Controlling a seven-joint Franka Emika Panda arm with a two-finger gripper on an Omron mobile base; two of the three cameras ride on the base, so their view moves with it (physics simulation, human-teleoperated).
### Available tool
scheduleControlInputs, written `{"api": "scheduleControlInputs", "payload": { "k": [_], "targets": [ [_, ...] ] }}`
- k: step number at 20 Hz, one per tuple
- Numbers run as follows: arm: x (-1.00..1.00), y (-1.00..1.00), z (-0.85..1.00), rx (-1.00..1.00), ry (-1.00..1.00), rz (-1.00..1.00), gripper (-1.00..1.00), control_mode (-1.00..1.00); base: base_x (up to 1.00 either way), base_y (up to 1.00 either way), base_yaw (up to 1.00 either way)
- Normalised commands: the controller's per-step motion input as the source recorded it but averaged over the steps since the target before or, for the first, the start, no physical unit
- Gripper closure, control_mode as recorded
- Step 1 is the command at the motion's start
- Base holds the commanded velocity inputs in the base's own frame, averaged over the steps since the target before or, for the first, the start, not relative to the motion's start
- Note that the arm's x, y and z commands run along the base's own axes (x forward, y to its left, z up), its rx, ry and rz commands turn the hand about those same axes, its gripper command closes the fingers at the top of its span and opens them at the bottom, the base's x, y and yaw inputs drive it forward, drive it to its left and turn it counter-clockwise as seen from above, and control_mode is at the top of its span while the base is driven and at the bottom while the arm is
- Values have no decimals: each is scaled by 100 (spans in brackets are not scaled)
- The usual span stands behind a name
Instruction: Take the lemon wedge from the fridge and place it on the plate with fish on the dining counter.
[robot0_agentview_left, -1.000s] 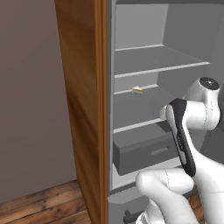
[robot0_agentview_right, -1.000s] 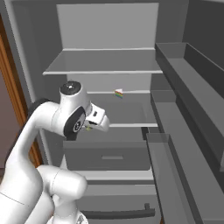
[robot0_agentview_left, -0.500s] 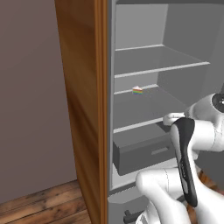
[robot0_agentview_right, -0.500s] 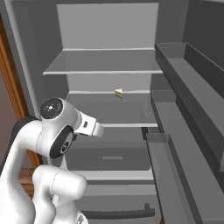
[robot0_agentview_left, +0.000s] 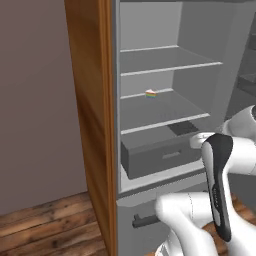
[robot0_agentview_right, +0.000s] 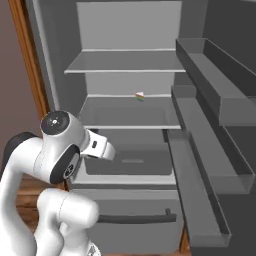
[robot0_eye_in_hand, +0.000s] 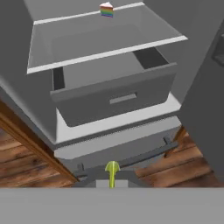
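Observation:
The fridge (robot0_agentview_left: 165, 65) (robot0_agentview_right: 125, 65) stands open. A slice of rainbow cake, tiny and white-topped, lies near the back of the middle shelf. My gripper (robot0_eye_in_hand: 112, 174) is shut on the lemon wedge. It hangs well below and in front of the cake slice, level with the grey inner drawer (robot0_agentview_right: 130, 162) (robot0_eye_in_hand: 113, 98). The white hand (robot0_agentview_right: 100, 148) points toward the fridge interior. The plate with fish and the dining counter are out of view.
The open fridge door (robot0_agentview_right: 210, 150) with its deep grey bins stretches along the right. A wooden side panel (robot0_agentview_left: 92, 125) bounds the fridge on the left. The lower drawer's bar handle (robot0_agentview_right: 135, 217) sits below the hand, and a wood floor (robot0_agentview_left: 45, 220) lies beneath.
The arm has folded down and back toward the left, and the hand has dropped from shelf height to the level of the inner drawer. The lemon wedge has moved with the hand.

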Motion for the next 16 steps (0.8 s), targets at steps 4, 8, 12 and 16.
{"api": "scheduleControlInputs", "payload": {
  "k": [4,8,12,16],
  "targets": [
    [0,0,0,0,0,0,100,100,-100,20,1],
    [0,0,0,0,0,0,100,100,-100,26,-15],
    [0,0,0,0,0,0,100,100,-100,55,-33],
    [0,0,0,0,0,0,100,100,-100,84,-40]
  ]
}}
